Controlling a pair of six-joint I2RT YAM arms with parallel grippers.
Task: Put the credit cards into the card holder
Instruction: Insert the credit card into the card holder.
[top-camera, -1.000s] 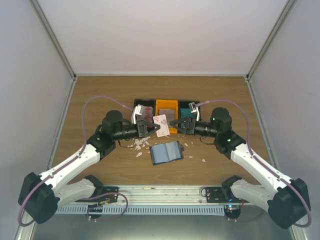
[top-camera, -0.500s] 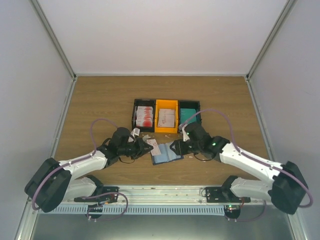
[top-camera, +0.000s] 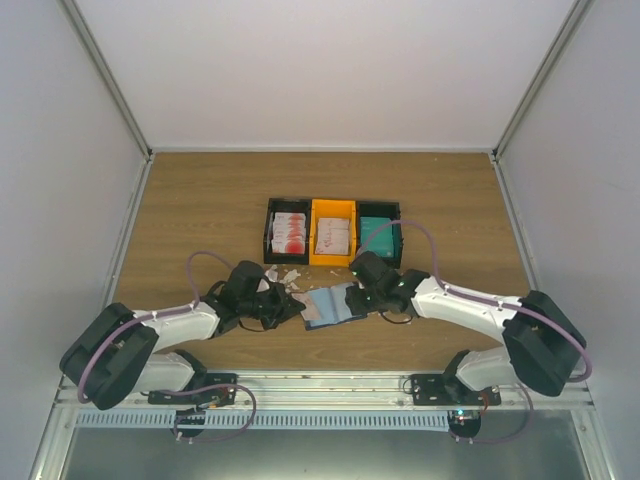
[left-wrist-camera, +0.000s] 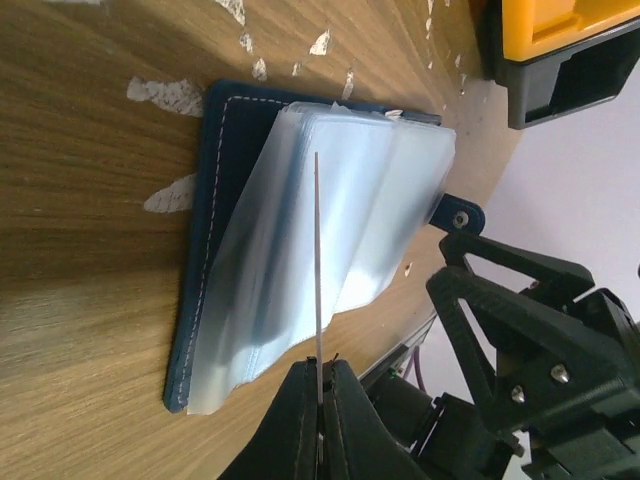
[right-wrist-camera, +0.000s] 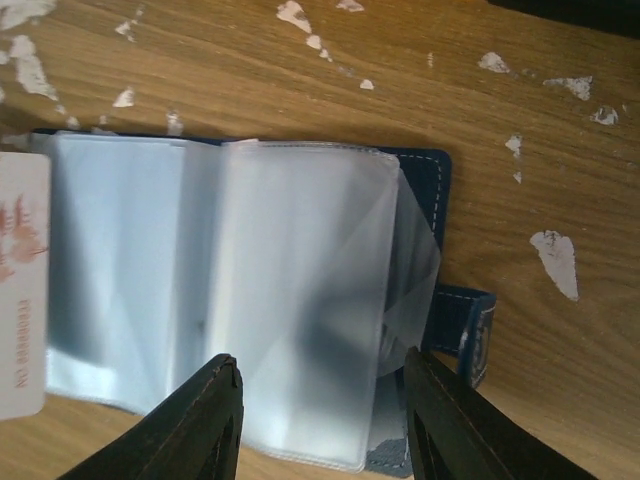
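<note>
Pinched shut in the left end effector (left-wrist-camera: 320, 385): a credit card (left-wrist-camera: 317, 250), held edge-on over the clear sleeves (right-wrist-camera: 300, 300). Lying open on the bench (top-camera: 200, 220) between both arms: the card holder (left-wrist-camera: 215, 200). Spread apart just over its right-hand sleeves: the right end effector (right-wrist-camera: 320, 358), gripping nothing.

Red print on the credit card (right-wrist-camera: 20, 290) — too blurred to read.

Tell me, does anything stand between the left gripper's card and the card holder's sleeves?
Nothing visible does. The card, shut edge-on in the left gripper, lies directly over the card holder's clear sleeves; the right gripper is open at their other side.
</note>
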